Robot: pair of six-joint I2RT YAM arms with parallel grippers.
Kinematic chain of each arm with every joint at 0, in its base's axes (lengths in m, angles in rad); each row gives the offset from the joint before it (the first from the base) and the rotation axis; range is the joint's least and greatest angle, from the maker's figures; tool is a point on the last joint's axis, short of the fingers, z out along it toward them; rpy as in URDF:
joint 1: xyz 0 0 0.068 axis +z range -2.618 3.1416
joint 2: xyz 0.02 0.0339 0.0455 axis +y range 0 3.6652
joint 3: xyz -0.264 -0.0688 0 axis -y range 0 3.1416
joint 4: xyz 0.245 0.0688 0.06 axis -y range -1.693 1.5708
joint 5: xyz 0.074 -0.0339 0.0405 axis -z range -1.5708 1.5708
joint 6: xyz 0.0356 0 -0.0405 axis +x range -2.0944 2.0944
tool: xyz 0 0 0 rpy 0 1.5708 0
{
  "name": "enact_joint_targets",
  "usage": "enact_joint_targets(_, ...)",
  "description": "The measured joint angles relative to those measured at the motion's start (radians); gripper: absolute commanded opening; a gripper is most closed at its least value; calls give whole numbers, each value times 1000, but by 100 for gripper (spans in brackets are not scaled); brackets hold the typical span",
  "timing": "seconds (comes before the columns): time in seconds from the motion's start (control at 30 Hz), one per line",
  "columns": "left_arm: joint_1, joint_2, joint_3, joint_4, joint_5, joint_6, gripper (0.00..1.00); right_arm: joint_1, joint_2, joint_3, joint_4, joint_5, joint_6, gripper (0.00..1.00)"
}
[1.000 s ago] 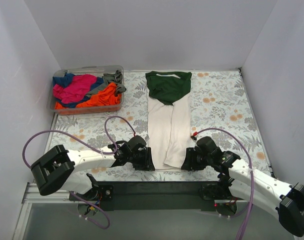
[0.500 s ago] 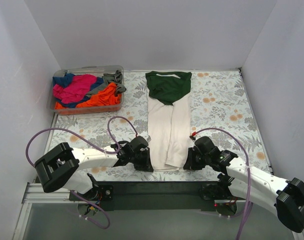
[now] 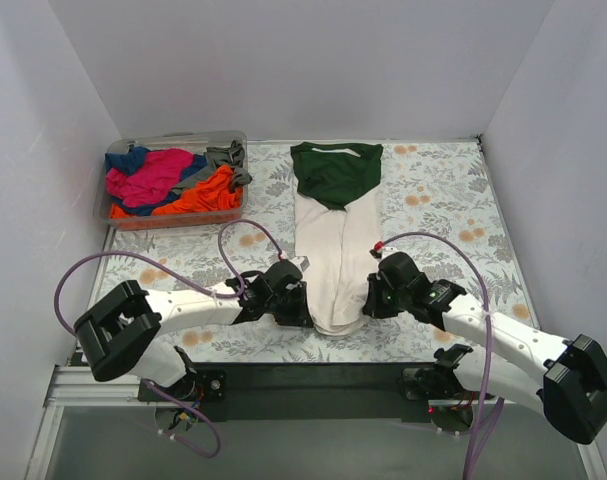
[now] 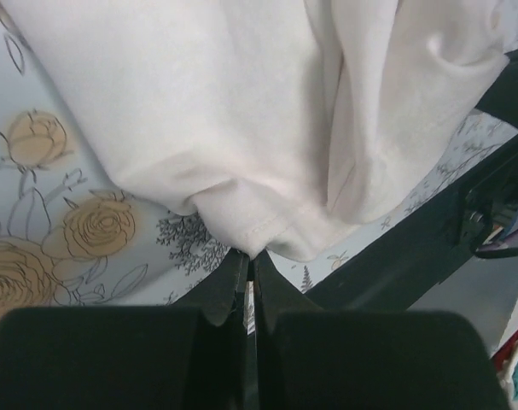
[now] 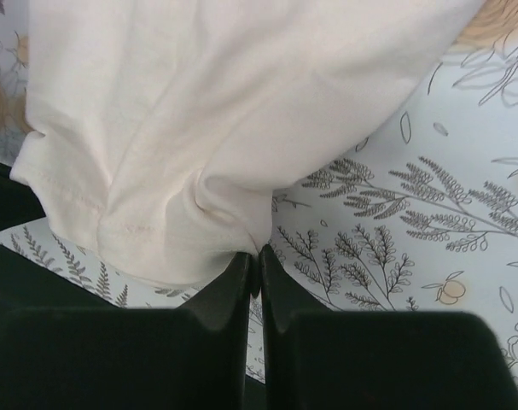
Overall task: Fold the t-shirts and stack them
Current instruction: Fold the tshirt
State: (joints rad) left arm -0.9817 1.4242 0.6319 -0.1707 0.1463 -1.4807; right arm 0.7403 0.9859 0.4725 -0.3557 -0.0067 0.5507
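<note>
In the upper left of the top view stands a clear plastic bin (image 3: 245, 190). Inside it is a loose heap of shirts: a magenta tee (image 3: 148, 175) in the middle, an orange tee (image 3: 198, 195) along the lower right side, a blue tee (image 3: 128, 158) at the upper left corner and a grey tee (image 3: 223, 155) at the upper right corner.

The bin stands on a table (image 3: 443, 220) covered with a pale cloth that has a print of leaves and yellow-orange flowers. Plain light walls (image 3: 283, 70) close the table on three sides, and a black bar (image 3: 313, 380) runs along the lower edge, where the arms are fixed.

The cream t-shirt (image 3: 335, 250) lies in the centre of the table as a long narrow strip, with its dark green part at the top of the frame and its cream hem at the bottom. The left gripper (image 3: 298, 310) is at the lower left corner of this hem and the right gripper (image 3: 371, 298) at the lower right corner. In the left wrist view the left gripper (image 4: 250, 265) has its jaws pressed together on the edge of the cream t-shirt (image 4: 241, 128), and the cloth bunches a little above them. In the right wrist view the right gripper (image 5: 257, 260) pinches the cream t-shirt (image 5: 224, 111) in the same way, at a small fold of the hem.
</note>
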Motion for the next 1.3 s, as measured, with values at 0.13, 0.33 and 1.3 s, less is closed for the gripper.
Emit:
enact_joint_targets(0.13,46,-1,30,27,-17,19,0,0,38,59,-1,55,-27,1)
enact_joint_targets(0.33,157,-1,40,105,-23,47,0,-3,94,121,-6,154,-59,1)
enact_joint_targets(1.3,441,532,558,313,-40,210,0,-308,765,679,181,232,-301,1)
